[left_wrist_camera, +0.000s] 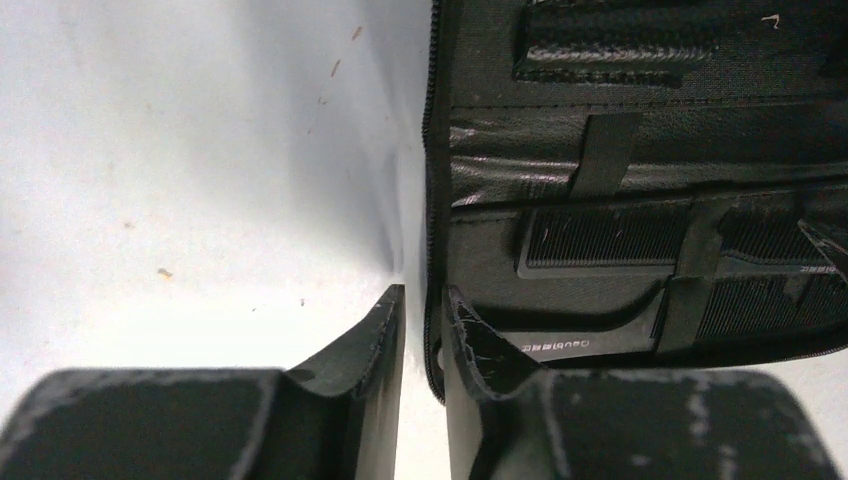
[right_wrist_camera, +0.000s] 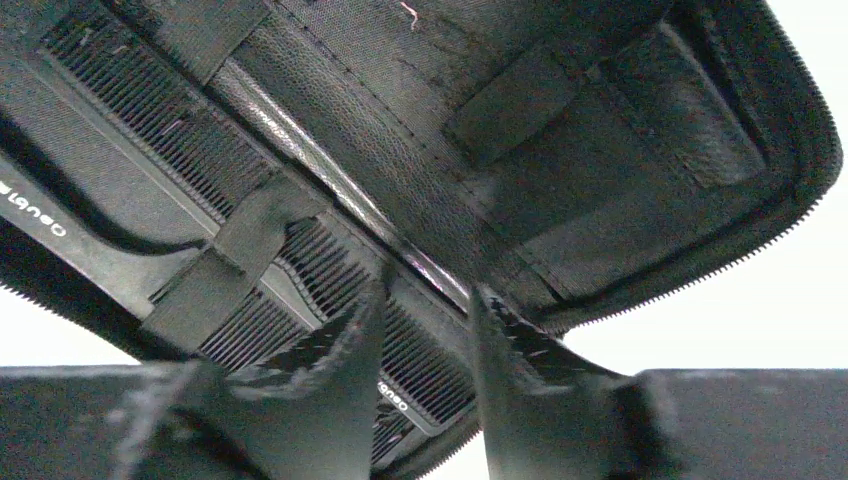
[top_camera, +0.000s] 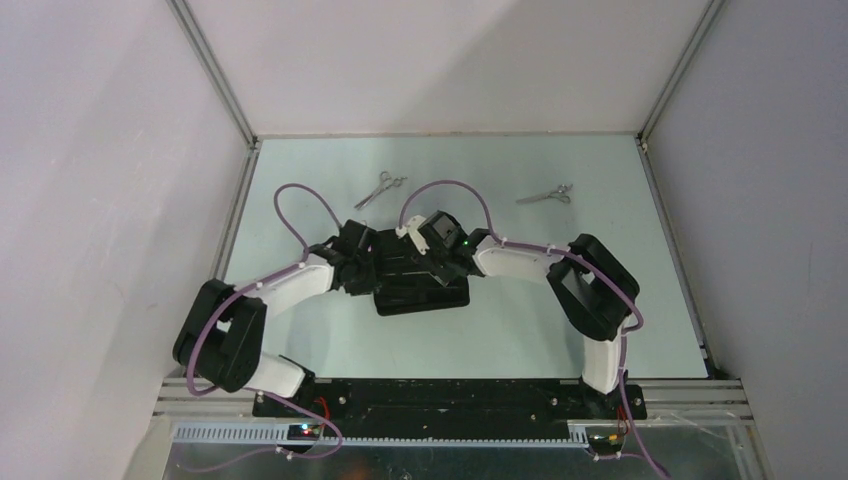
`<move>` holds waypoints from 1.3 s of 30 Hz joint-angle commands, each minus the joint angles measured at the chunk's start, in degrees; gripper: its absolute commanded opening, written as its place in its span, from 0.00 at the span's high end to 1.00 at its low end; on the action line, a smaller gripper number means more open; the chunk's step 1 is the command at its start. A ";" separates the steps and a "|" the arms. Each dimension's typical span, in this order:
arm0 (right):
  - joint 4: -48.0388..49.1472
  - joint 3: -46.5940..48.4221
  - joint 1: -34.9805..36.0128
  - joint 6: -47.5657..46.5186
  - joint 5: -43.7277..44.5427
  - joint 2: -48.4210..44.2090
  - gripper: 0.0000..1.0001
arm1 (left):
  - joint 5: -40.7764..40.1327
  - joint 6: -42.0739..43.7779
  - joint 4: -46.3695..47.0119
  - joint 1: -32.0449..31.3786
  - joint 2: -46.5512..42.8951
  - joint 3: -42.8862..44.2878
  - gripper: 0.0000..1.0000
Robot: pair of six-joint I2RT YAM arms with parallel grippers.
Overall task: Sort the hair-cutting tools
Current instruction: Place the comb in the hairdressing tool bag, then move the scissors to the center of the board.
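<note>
The black zip case (top_camera: 420, 290) lies open at the table's middle, with both grippers over it. Two black combs sit under elastic straps inside: the handled comb (right_wrist_camera: 110, 235) and the flat comb (right_wrist_camera: 440, 365). My right gripper (right_wrist_camera: 428, 330) is open, and its fingertips straddle the flat comb's toothed end. At the case's left side my left gripper (left_wrist_camera: 425, 320) is narrowly open. The zip edge (left_wrist_camera: 432, 200) runs into its gap beside the right finger, unpinched. Two silver scissors lie on the table behind the case, one at the left (top_camera: 380, 188) and one at the right (top_camera: 546, 194).
The pale green table (top_camera: 300, 330) has white walls on three sides, with metal posts at the back corners. Purple cables (top_camera: 300, 200) loop above both wrists. The case's lid half carries more straps and a pocket (right_wrist_camera: 690, 110).
</note>
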 commanded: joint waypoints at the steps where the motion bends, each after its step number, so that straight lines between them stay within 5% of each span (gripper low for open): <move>1: 0.59 0.26 -1.24 3.14 -0.54 -8.73 0.55 | -3.21 0.25 -2.08 -0.22 -5.73 0.24 0.70; 6: -0.63 0.26 -7.74 10.02 4.15 -16.70 0.36 | -7.36 0.05 -5.07 -0.17 -15.34 1.89 0.45; 13: -2.44 0.80 -24.77 20.98 7.86 -18.53 0.26 | -10.88 1.88 -8.31 3.88 -29.97 4.60 0.03; 24: -12.96 19.09 -32.96 28.48 24.01 2.22 0.24 | -28.54 14.15 -3.88 9.56 -42.99 2.71 0.00; 39: -23.86 43.50 -34.48 31.84 21.69 24.35 0.27 | -30.40 16.86 -0.12 11.37 -41.69 -0.19 0.00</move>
